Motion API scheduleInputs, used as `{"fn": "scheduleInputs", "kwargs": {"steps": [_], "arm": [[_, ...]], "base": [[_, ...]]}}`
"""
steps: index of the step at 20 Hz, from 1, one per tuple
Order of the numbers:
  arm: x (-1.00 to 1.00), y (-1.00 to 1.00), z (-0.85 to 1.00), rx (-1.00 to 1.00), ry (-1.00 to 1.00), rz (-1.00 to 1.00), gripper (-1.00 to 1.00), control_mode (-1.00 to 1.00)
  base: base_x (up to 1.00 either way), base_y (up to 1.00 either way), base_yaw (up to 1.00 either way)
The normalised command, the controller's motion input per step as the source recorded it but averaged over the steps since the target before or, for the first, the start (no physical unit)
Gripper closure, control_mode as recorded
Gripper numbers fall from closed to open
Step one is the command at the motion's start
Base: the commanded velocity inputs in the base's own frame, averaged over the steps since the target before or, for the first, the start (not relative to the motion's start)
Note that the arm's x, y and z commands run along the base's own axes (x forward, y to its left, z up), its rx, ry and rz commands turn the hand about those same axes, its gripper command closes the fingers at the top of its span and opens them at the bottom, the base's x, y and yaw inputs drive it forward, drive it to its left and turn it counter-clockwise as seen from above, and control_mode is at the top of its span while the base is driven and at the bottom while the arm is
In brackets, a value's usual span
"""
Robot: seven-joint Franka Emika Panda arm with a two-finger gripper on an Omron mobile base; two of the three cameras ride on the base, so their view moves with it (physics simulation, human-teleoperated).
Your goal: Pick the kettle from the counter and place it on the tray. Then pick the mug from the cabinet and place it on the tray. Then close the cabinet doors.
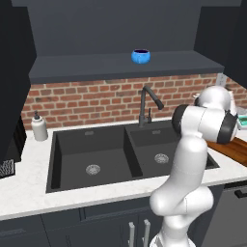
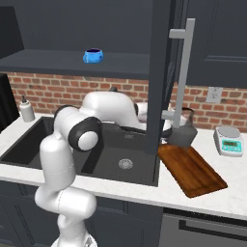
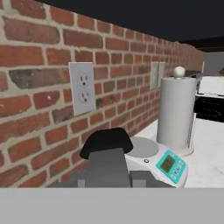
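kettle coming over the tray, mug left for later

left base view: brick wall and dark double sink point(image 1: 128, 157) sit under the open cabinet point(image 1: 120, 65), where the mug point(image 1: 141, 56) rests on the shelf. the arm rises at lower right and bends away to the right past the faucet point(image 1: 148, 103), its elbow blocking the hand. a corner of the tray point(image 1: 237, 148) shows at the right edge on the counter point(image 1: 29, 185).

right base view: one of the cabinet doors point(image 2: 161, 72) stands edge-on in front and hides much of the wrist. the arm reaches level from the left, behind that door, toward the kettle point(image 2: 183, 130), which sits at the far end of the tray point(image 2: 192, 169); whether it rests on the board or hangs just above it i cannot tell.

hand view: looking along the gripper point(image 3: 109, 175), the kettle's dark handle lies between the narrowly set fingers, seemingly gripped. a scale point(image 3: 159, 159), a wall outlet point(image 3: 82, 87) and a paper towel roll point(image 3: 176, 111) lie beyond.

judgement: the first step is near its end. next comes lowering, letting go, then lifting clear for the mug.
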Motion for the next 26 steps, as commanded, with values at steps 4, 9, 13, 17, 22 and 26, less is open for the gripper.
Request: {"fn": "scheduleInputs", "kwargs": {"steps": [4,9,13,17,22,26], "arm": [[-0.35,-0.33,-0.5,0.01,-0.15,0.02,1.0,-1.0],[-0.39,-0.22,-0.59,0.0,-0.14,0.0,1.0,-1.0],[-0.37,-0.1,-0.64,0.0,-0.1,0.0,1.0,-1.0],[-0.29,0.0,-0.75,0.0,-0.11,0.01,1.0,-1.0],[-0.17,0.0,-0.8,0.0,-0.09,0.02,1.0,-1.0],[-0.17,0.0,-0.81,0.0,-0.11,0.02,1.0,-1.0]], "base": [[0.0,0.0,0.0],[0.0,0.0,0.0],[0.0,0.0,0.0],[0.0,0.0,0.0],[0.0,0.0,0.0],[0.0,0.0,0.0]]}}
